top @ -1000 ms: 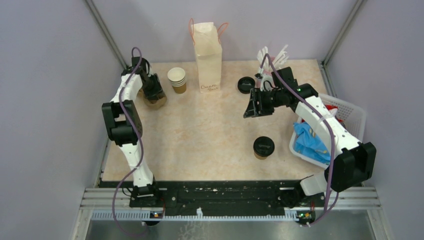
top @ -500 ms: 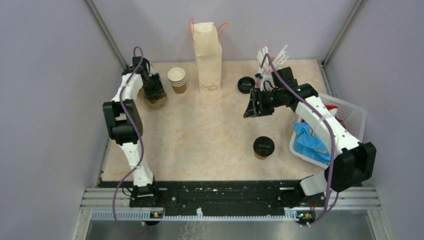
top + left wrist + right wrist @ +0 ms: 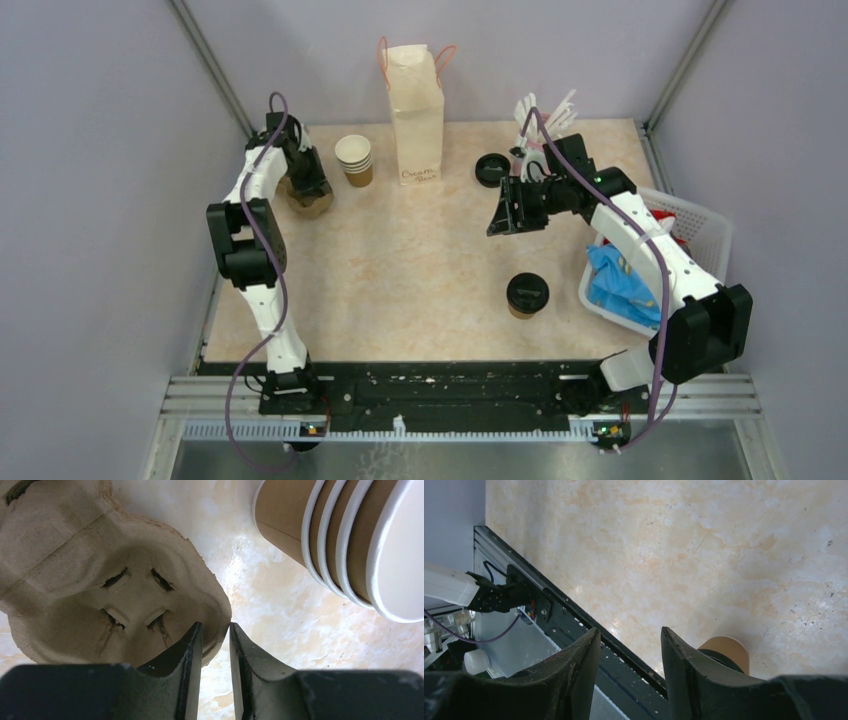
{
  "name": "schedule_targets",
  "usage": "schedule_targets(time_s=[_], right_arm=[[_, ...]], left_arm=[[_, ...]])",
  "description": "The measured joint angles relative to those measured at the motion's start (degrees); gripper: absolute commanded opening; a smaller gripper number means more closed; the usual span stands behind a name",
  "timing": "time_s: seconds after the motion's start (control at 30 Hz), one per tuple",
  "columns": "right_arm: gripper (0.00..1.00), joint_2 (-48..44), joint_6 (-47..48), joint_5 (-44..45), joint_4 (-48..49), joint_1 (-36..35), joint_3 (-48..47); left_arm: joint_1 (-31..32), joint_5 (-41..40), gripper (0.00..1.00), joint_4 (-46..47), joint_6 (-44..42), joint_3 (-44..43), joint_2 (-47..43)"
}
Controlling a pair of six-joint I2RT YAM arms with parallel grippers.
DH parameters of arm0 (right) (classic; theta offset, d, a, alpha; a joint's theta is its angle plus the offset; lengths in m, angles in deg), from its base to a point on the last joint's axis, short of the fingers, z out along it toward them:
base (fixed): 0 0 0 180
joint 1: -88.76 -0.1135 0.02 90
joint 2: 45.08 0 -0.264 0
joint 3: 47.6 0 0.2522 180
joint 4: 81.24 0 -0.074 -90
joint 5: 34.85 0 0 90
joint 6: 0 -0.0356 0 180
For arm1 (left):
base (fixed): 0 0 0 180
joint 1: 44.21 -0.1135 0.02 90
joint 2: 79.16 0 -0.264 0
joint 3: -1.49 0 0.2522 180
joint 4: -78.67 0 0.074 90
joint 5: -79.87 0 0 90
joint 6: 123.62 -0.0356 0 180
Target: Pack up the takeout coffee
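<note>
Left end effector (image 3: 215,628) straddles the carrier (image 3: 100,580) rim, grip uncertain; right end effector (image 3: 630,630) hangs spread, empty. Coffee (image 3: 527,293) stands unpacked, lower right on the counter (image 3: 400,260); packing seems barely begun.

Table (image 3: 420,250): beige marbled top, centre. Walls (image 3: 100,150): plain lilac-grey, at 9, 12 and 3 o'clock. Rail (image 3: 450,385): black, along table's 6 o'clock edge. Light: even, diffuse.

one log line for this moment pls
left pincer: astride cup carrier rim, grip unclear | right pincer: open, empty | takeout coffee: on table, untouched
</note>
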Motion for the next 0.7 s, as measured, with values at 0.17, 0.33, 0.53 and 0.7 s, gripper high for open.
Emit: schedule_targets(time_s=[0.17,0.33,0.53,0.7], right_arm=[[0.48,0.00,0.00,0.00,-0.02,0.00,0.00],[0.48,0.00,0.00,-0.02,-0.02,0.02,0.00],[0.48,0.00,0.00,-0.02,-0.02,0.02,0.00],[0.48,0.00,0.00,-0.02,0.00,0.00,0.00]], left_arm=[[0.07,0.44,0.23,0.15,-0.15,-0.20,0.00],[0.07,0.70,0.14,0.68,-0.85,-0.28,0.00],[0.07,0.66,0.07,0.68,-1.40,-0.85,-0.02],[0.07,0.68,0.03,0.59,-2.38,-0.98,-0.02]])
